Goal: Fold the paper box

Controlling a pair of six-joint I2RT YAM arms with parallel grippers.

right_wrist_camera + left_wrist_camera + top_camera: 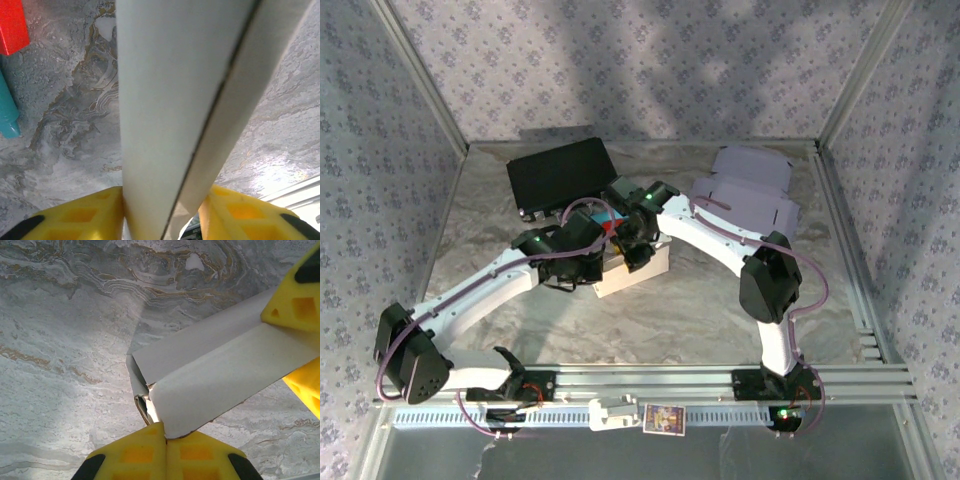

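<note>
The white paper box [632, 274] is held up over the middle of the marble table, partly hidden under both wrists. My left gripper [166, 432] is shut on a corner flap of the paper box [220, 370], where a folded side wall meets a long white panel. My right gripper [162, 202] is opening around two upright white panels of the box [170, 100], with a yellow finger on each side. Its yellow fingers [295, 305] also appear at the far end of the panel in the left wrist view. In the top view my left gripper [608, 256] and right gripper [638, 246] meet over the box.
A black tray [560, 175] sits at the back left and lavender folded boxes [750, 190] at the back right. A red block [11, 25] and a teal object [7, 112] lie near the box. A small card [663, 418] rests on the front rail.
</note>
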